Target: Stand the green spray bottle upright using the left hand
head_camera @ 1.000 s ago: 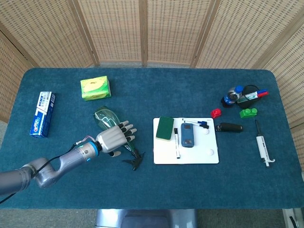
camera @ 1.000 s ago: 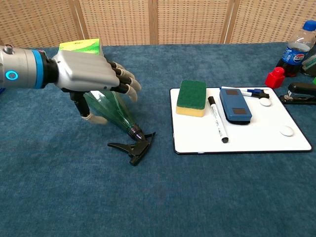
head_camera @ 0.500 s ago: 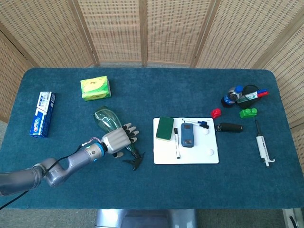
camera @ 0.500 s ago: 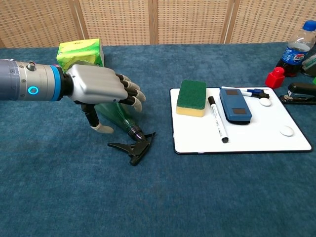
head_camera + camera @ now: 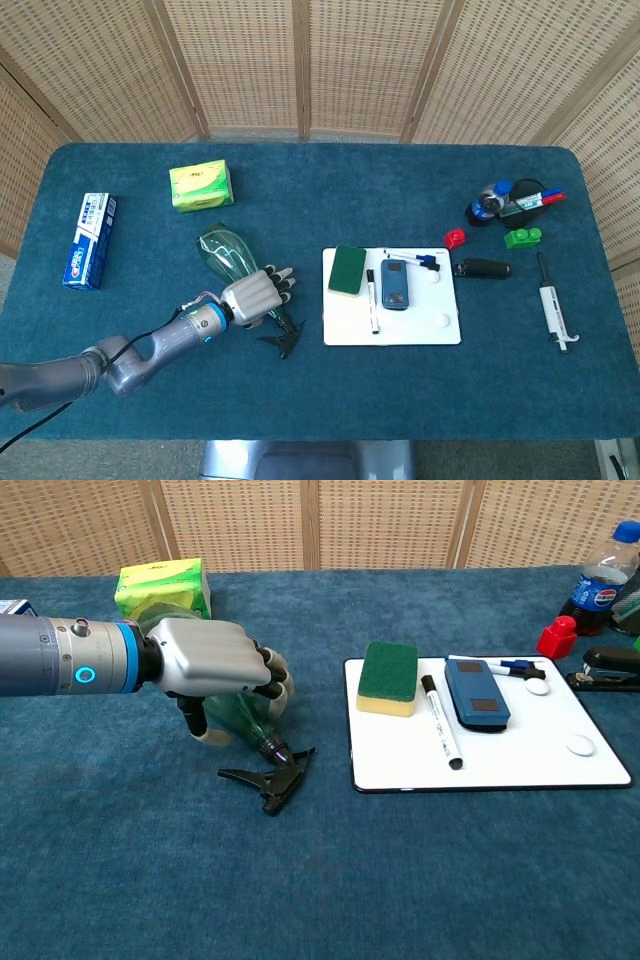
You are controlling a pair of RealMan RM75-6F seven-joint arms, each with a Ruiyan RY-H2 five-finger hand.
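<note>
The green spray bottle lies on its side on the blue tablecloth, left of centre, its black trigger head pointing toward the front. My left hand sits low over the bottle's narrow end. Its fingers curl over the far side and its thumb stands off the near side, so it does not yet grip the bottle. The bottle's wide base sticks out behind the hand toward the back. The right hand appears in neither view.
A green tissue pack stands behind the bottle and a toothpaste box lies at far left. To the right is a whiteboard bearing a green sponge, marker and eraser. Small items cluster at the far right.
The left hand has come down onto the bottle and slid toward its nozzle end, and its fingers have begun to curl in but are not yet wrapped. The bottle has stayed lying in place.
</note>
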